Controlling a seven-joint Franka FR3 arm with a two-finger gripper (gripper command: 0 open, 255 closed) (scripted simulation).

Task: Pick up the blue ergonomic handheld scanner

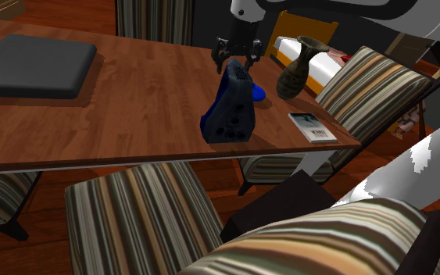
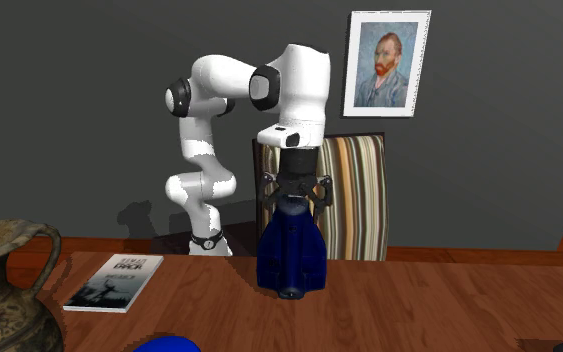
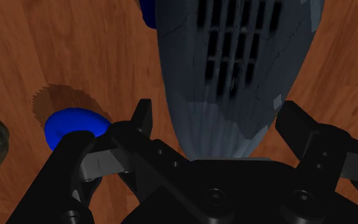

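scanner (image 1: 230, 109): dark blue, and it was stood on end on the table, wide base down on the wood and narrow end up. A grid of dark slots was seen on its face in the wrist view.
gripper (image 1: 237, 56): all black, hung right over the scanner's top end and pointed straight down at it.
fingers (image 3: 142, 121): spread apart, one on each side of the narrow end. Thin slivers of wood were seen between each finger and the scanner, so nothing was clamped.
table (image 1: 132, 117): reddish-brown wood. The scanner was placed toward its end at the shoulder view's right.
blue blob (image 1: 259, 94): a bright blue rounded thing was seen just behind the scanner, between it and the jug. What it was couldn't be made out.
jug (image 1: 296, 69): dark and mottled, stood upright near the scanner.
book (image 1: 313, 126): thin, laid flat by the table's corner, near the jug.
cushion (image 1: 30, 66): grey, laid flat well apart from all that, at the shoulder view's left.
chairs (image 1: 132, 211): striped ones were set around the table.
portrait (image 2: 387, 62): a framed painting of a bearded man was hung on the grey wall behind the arm.
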